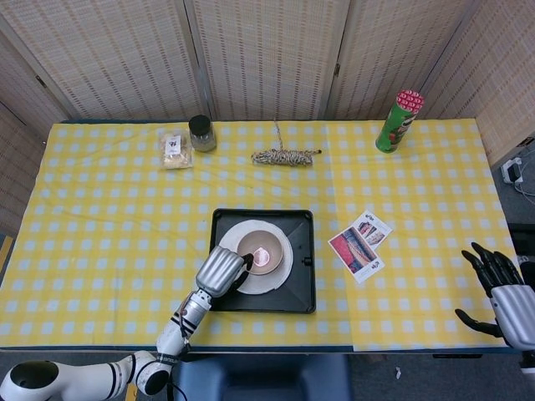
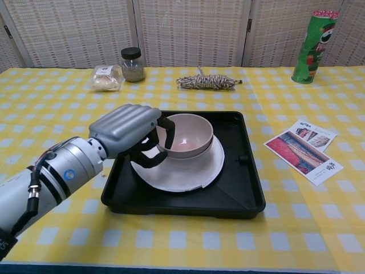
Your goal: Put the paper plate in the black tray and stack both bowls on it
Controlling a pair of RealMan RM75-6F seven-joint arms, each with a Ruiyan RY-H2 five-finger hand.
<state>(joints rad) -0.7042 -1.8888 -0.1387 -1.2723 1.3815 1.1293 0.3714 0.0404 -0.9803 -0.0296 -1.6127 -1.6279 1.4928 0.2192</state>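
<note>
While my left robot hand (image 2: 128, 132) grips the smooth pink bowls' (image 2: 185, 136) rim with curled black fingers (image 2: 169, 132), they sit nested on the round white paper plate (image 2: 197, 171) inside the square black tray (image 2: 239, 188). My right robot hand (image 1: 501, 296) hangs past the worktop's (image 1: 100, 217) checked yellow cloth, fingers spread and holding nothing. Behind the tray lie a twisted rope coil (image 2: 206, 81) and a glass jar (image 2: 132, 64).

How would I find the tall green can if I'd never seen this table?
Start with the yellow checked table and look to its far right corner, near the woven screens. The tall green can stands upright there, alone, well beyond the leaflets. It is the only green thing, taller than all else, with a red top.
</note>
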